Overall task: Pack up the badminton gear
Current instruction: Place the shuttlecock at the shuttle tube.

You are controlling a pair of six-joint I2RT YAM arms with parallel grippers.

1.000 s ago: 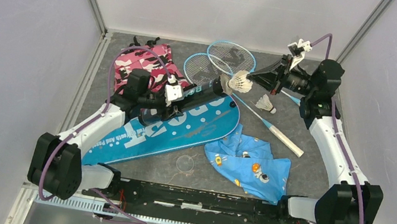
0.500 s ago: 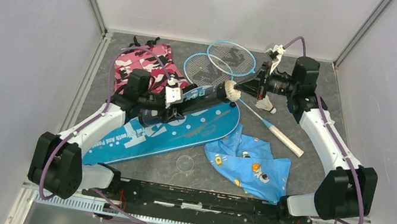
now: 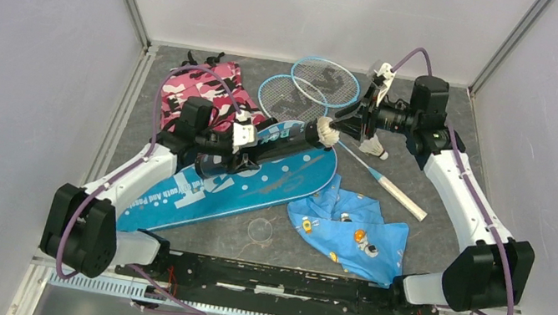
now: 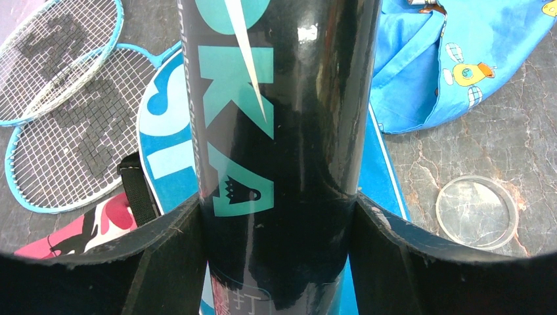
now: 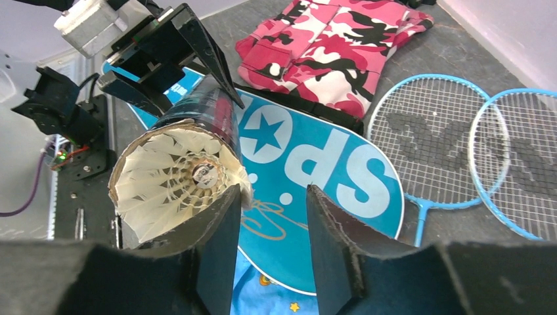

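My left gripper (image 3: pixel 248 142) is shut on the black tube (image 3: pixel 278 142) and holds it tilted above the blue SPORT cover (image 3: pixel 246 182); in the left wrist view both fingers press the tube (image 4: pixel 282 131). A white shuttlecock (image 5: pixel 174 180) sits in the tube's mouth (image 3: pixel 324 133), feathers outward. My right gripper (image 3: pixel 340 125) is open and empty (image 5: pixel 272 197), its left finger beside the shuttlecock's rim. Another shuttlecock (image 3: pixel 377 148) lies on the table by a racquet shaft. Two light-blue racquets (image 3: pixel 326 80) (image 3: pixel 289 96) lie at the back.
A pink camouflage bag (image 3: pixel 202 90) lies at the back left. A blue cartoon-print cloth (image 3: pixel 352 233) lies at the front right. A clear round lid (image 3: pixel 259 229) lies on the table near the front, also in the left wrist view (image 4: pixel 477 211).
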